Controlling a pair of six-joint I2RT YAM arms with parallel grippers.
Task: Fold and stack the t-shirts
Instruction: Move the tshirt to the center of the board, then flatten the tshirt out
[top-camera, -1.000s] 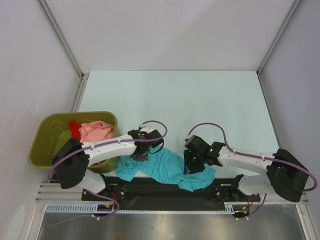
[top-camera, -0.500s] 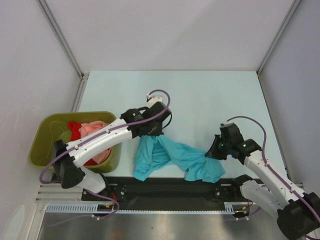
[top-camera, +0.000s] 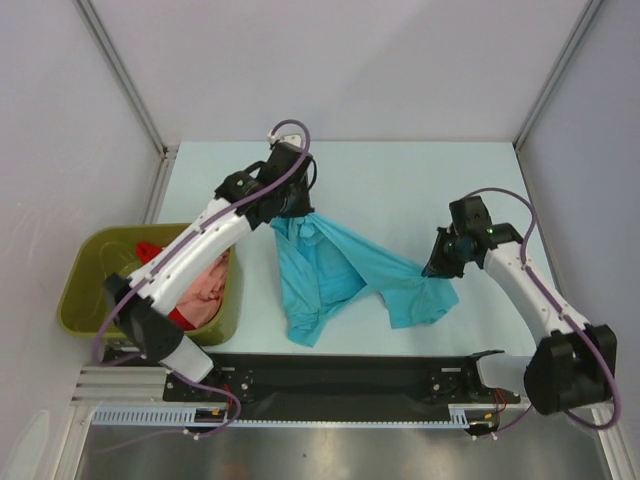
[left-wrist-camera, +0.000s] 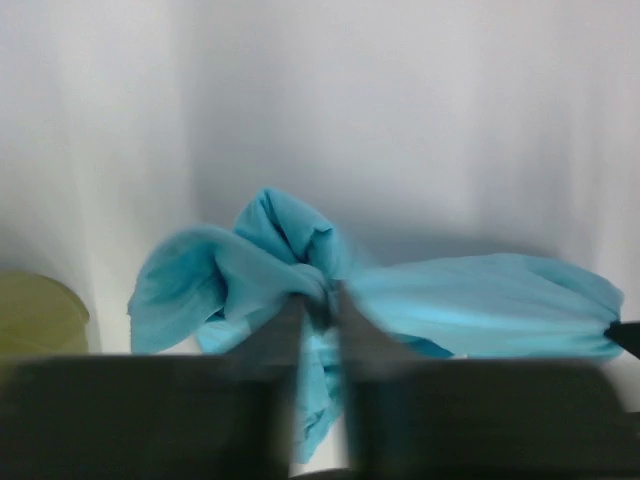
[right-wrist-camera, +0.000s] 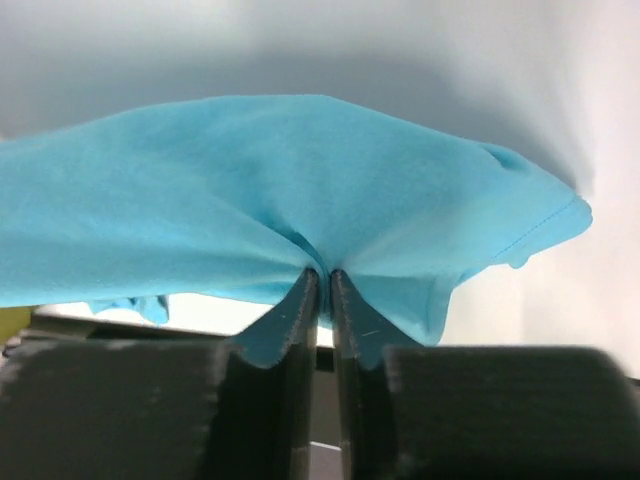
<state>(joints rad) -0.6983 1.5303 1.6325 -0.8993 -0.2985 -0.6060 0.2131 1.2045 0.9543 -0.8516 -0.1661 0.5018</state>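
Note:
The turquoise t-shirt (top-camera: 330, 270) stretches across the table between my two grippers, its lower part trailing toward the near edge. My left gripper (top-camera: 290, 212) pinches a bunched fold at the shirt's far left end; in the left wrist view my left gripper (left-wrist-camera: 320, 300) has its tips closed on a knot of the turquoise t-shirt (left-wrist-camera: 480, 300). My right gripper (top-camera: 432, 268) holds the right end; in the right wrist view my right gripper (right-wrist-camera: 325, 272) is clamped on an edge of the turquoise t-shirt (right-wrist-camera: 300, 180). The salmon-pink t-shirt (top-camera: 205, 285) and red t-shirt (top-camera: 148, 250) lie in the tub.
The olive-green tub (top-camera: 85, 290) stands at the table's left near corner, partly under my left arm, and its rim shows as the olive-green tub (left-wrist-camera: 35, 315) in the left wrist view. White walls and metal posts enclose the table. A black rail runs along the near edge.
Both grippers have carried the turquoise t-shirt away from the near edge toward the far side and moved apart, pulling it out wider. The left arm is now stretched far out.

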